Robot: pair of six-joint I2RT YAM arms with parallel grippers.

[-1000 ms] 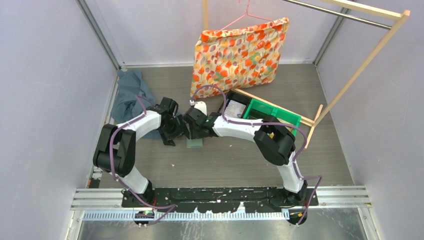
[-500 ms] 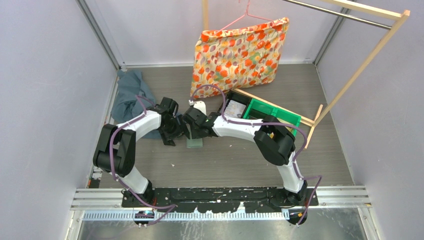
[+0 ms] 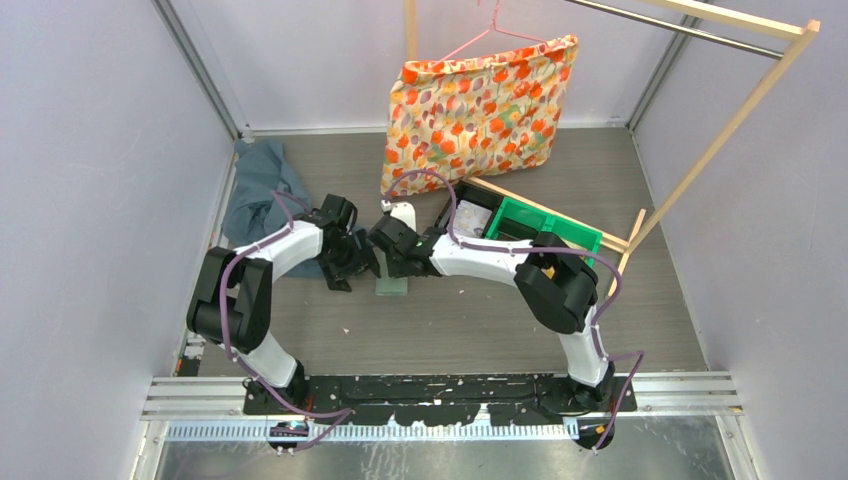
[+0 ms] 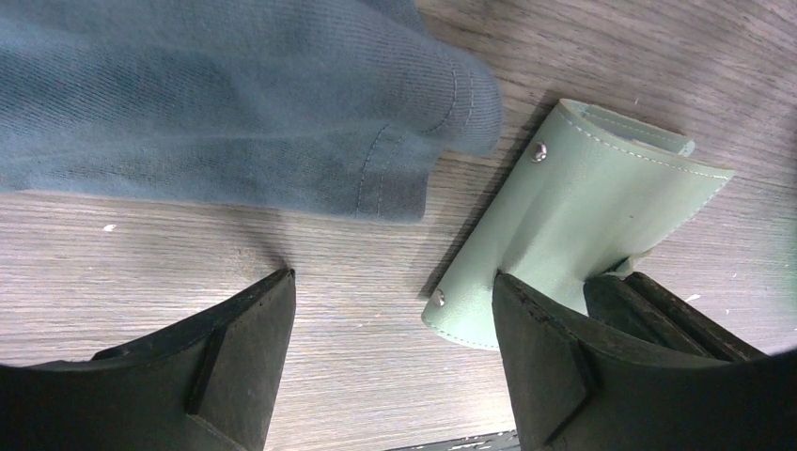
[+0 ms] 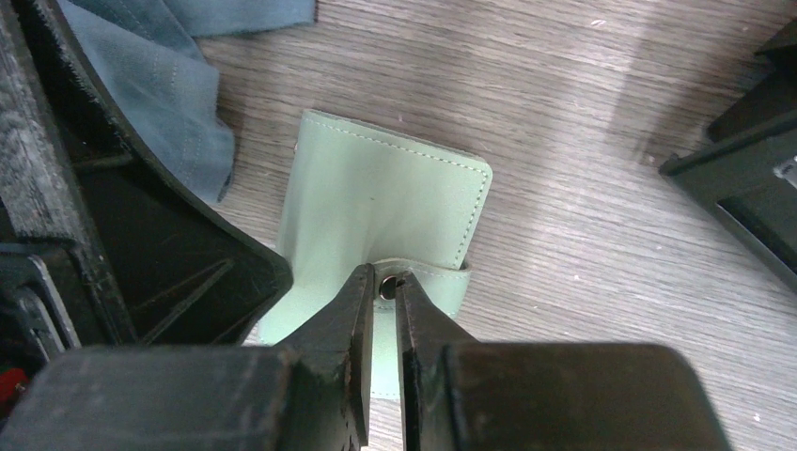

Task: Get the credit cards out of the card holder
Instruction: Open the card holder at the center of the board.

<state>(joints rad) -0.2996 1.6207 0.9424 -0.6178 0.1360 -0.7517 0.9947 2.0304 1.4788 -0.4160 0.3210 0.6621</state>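
top cam: high over the table's [image 3: 450,320] near edge, looking down | wrist cams: super close, aimed down | both wrist cams catch the card holder [image 4: 583,216]

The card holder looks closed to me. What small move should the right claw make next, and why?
Probably a gentle pull upward on the strap, to pop the snap. The right claw pinches the snap strap of the pale sage-green fold-over card holder, which lies folded on the wooden table with no cards showing. The open left claw has one finger at the holder's edge.
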